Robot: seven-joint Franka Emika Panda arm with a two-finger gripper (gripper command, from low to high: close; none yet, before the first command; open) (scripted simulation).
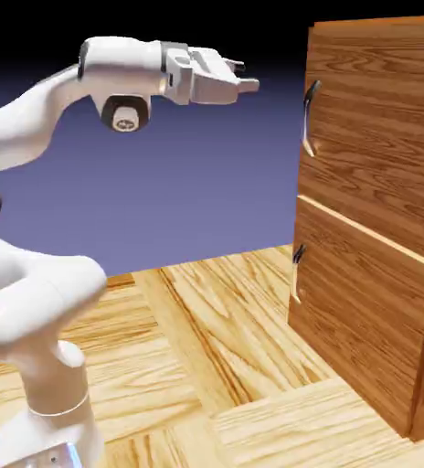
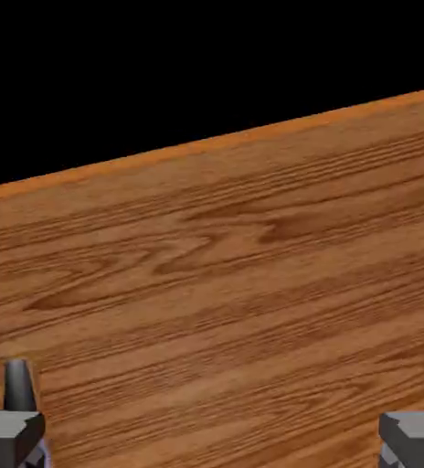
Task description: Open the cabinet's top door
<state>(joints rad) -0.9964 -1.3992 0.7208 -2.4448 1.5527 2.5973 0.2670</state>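
Two small grey fingers (image 2: 13,439) sit far apart at the hand view's bottom corners, holding nothing, with reddish-brown wood grain ahead, black beyond its upper edge, and the dark handle by the left finger. In the exterior view the white arm's gripper (image 1: 245,86) hangs at upper centre, apart from the thin dark curved handle (image 1: 309,119). That handle edges the closed upper wood-grain door panel (image 1: 380,137) of the tall boxy cabinet (image 1: 371,302), standing at the frame's right on the light wooden counter (image 1: 216,338).
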